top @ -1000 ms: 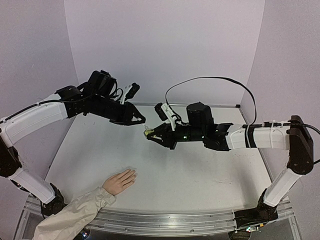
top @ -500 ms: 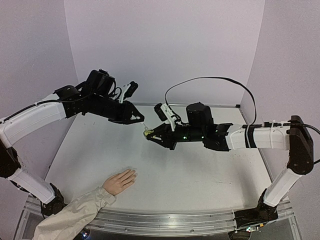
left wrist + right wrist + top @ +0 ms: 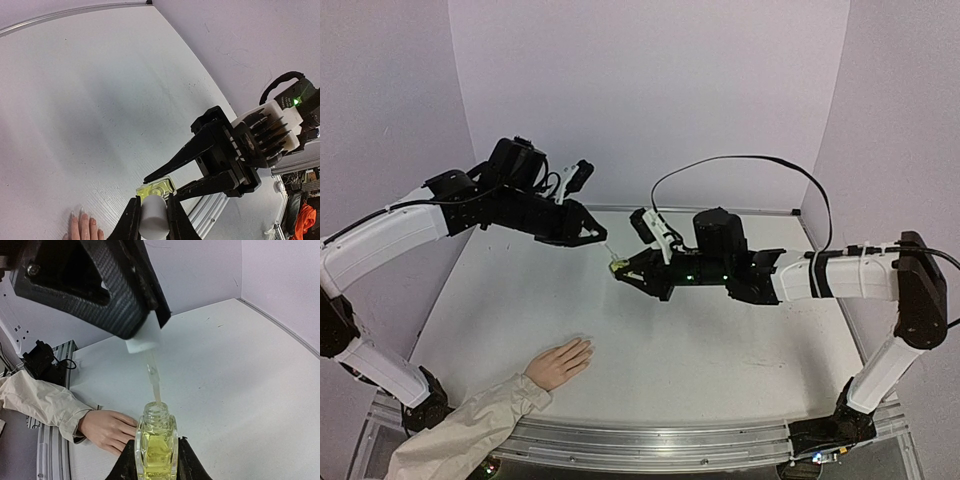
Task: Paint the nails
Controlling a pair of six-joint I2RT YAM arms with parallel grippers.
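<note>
My right gripper (image 3: 620,269) is shut on a small yellow-green polish bottle (image 3: 156,445), held open-necked above the table. My left gripper (image 3: 603,238) is shut on the bottle's white cap (image 3: 153,216); the cap's brush (image 3: 155,381) hangs with its tip at the bottle's mouth. The bottle also shows under the cap in the left wrist view (image 3: 156,189). The pale peach hand (image 3: 560,362) with a beige sleeve (image 3: 470,430) lies flat at the table's front left, well below both grippers. Its nails (image 3: 83,217) are tiny, at the fingertips.
The white table (image 3: 720,340) is walled by lilac panels on three sides. A metal rail (image 3: 660,445) runs along the near edge. A black cable (image 3: 750,160) loops above the right arm.
My left gripper has lifted the cap up and to the left, drawing the brush out of the bottle. The right gripper and the hand have hardly moved.
</note>
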